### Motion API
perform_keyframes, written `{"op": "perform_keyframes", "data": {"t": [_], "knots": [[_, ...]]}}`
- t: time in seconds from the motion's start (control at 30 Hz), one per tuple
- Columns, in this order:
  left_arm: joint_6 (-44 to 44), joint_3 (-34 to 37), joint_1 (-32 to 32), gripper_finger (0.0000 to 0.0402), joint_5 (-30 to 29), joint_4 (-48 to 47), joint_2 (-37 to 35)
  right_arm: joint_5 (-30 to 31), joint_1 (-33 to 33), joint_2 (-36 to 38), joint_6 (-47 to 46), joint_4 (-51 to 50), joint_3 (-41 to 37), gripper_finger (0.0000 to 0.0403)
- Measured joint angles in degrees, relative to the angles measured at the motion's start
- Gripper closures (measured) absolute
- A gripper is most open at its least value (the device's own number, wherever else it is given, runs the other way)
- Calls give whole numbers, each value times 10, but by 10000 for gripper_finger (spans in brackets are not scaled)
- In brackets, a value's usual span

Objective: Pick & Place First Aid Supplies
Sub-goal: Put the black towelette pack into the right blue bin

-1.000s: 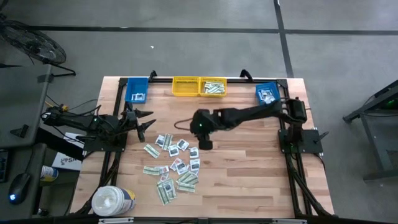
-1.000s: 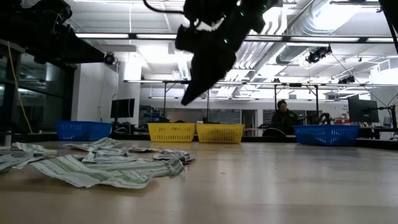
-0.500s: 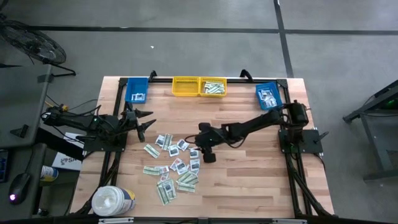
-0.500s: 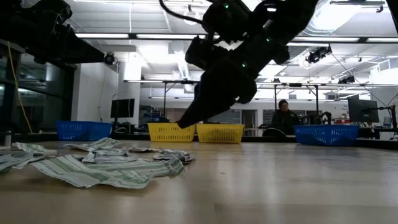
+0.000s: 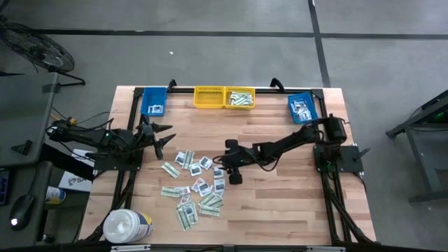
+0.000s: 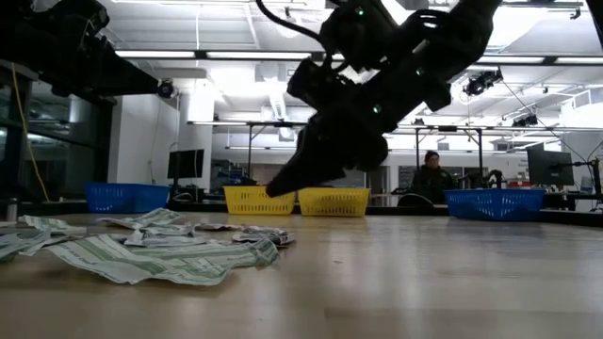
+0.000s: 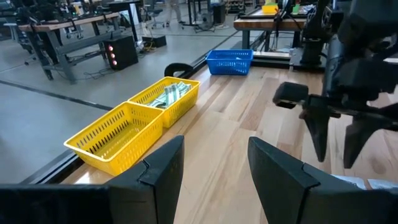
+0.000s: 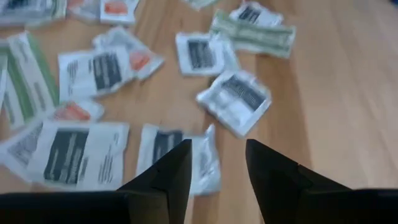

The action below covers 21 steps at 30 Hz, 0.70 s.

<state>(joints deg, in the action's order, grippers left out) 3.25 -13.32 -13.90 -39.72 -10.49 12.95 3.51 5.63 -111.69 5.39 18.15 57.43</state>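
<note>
The first aid supplies (image 5: 195, 185) are small flat paper packets lying loose on the wooden table, left of its middle. Some are long green-white strips, others squarish and white with dark or red marks. My right gripper (image 5: 228, 173) hangs open just above the right edge of that scatter, slanting down. It stands clear of the table in the low view (image 6: 275, 188). In the right wrist view a white packet with a dark mark (image 8: 163, 149) lies just beyond its fingertips (image 8: 216, 168). My left gripper (image 5: 159, 137) waits open at the table's left side (image 7: 214, 168).
Two yellow bins (image 5: 224, 97) stand at the far edge, the right one holding green-white strips. A blue bin sits at the far left (image 5: 155, 101) and another at the far right (image 5: 301, 106), each with packets inside. A big white tub (image 5: 128, 225) lies at the near left corner.
My right gripper has sunk from well above the table and moved toward the near edge. It now hangs low over the right side of the packets, and its arm has dropped with it. The packets lie as before.
</note>
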Motion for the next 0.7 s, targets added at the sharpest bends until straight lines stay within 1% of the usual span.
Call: {"op": "perform_keyframes", "data": {"t": [0.2, 0.43, 0.7], "knots": [[0, 0, 0, 225, 0, 0, 0, -6, 5, -39, -6, 39, -1, 258], [0, 0, 0, 225, 1, -1, 0, -4, 5, -56, -30, 46, -1, 258], [0, 0, 0, 225, 1, -2, 0, 17, 5, -58, -72, -11, 2, 258]]}}
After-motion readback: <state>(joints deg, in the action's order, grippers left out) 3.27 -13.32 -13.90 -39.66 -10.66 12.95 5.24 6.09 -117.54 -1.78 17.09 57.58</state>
